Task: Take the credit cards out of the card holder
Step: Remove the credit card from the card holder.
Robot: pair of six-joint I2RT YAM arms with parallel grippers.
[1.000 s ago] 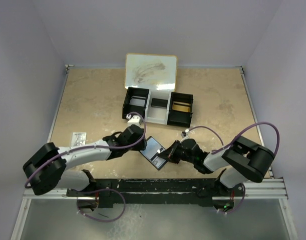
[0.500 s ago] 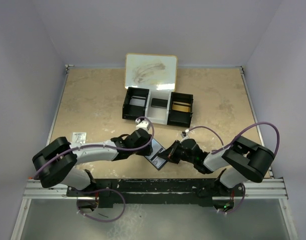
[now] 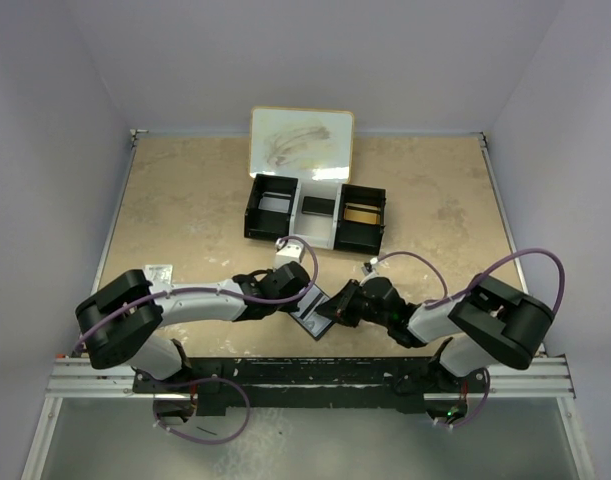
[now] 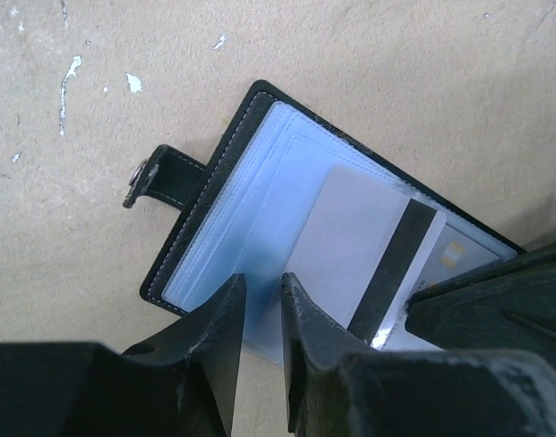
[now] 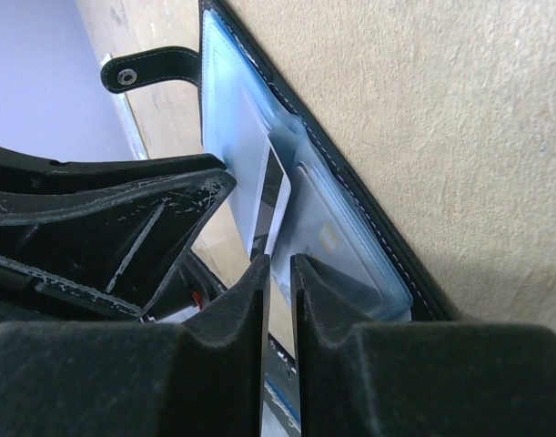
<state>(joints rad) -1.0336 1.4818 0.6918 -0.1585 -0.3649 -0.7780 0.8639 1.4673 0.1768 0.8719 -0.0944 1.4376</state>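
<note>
Card holder [image 4: 259, 209] lies open; left tool [image 4: 262, 282] slightly spread above it, right tool [image 5: 279, 264] slightly spread astride card [image 5: 270, 205].

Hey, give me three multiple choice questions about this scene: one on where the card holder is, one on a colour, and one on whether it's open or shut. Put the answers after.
1. Where is the card holder?
A) in the middle compartment of the tray
B) on the table, on the robot's side of the tray
C) beyond the tray, by the back wall

2. What colour is the stripe on the card sticking out of the card holder?
A) black
B) red
C) green

3. How is the card holder?
A) snapped shut
B) standing on edge
C) lying open, inside facing up

Answers:
1 B: the top view shows it on the table, on the near side of the tray.
2 A: the left wrist view shows a black stripe across the pale card.
3 C: its snap tab hangs free and the blue inside shows.
</note>
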